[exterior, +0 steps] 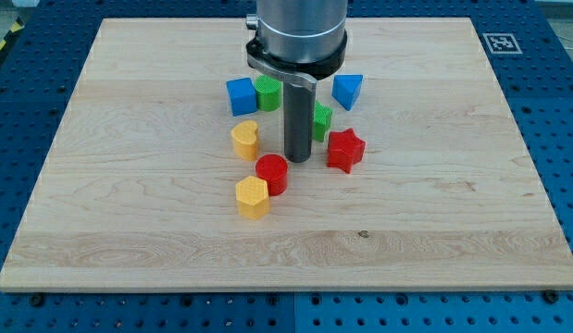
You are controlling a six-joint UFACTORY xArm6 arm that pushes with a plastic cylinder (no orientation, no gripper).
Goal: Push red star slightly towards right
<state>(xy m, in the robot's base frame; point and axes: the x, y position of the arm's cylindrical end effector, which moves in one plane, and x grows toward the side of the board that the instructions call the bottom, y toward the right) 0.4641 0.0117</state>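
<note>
My tip (a plain rod, no jaws to judge) rests on the counter near its middle, just beside the red star, on the star's left-edge side.

Object: the red star you are asked about, a small block with stubby rounded points.
Colour: solid red, a little darker on the sides that face you.
Pose: you see it lying flat on the wooden board, one point towards the view's top.
Place: near the board's middle, slightly towards the view's right.
Tip relation: my tip stands just beside it on the view's left; you cannot tell whether they touch.
</note>
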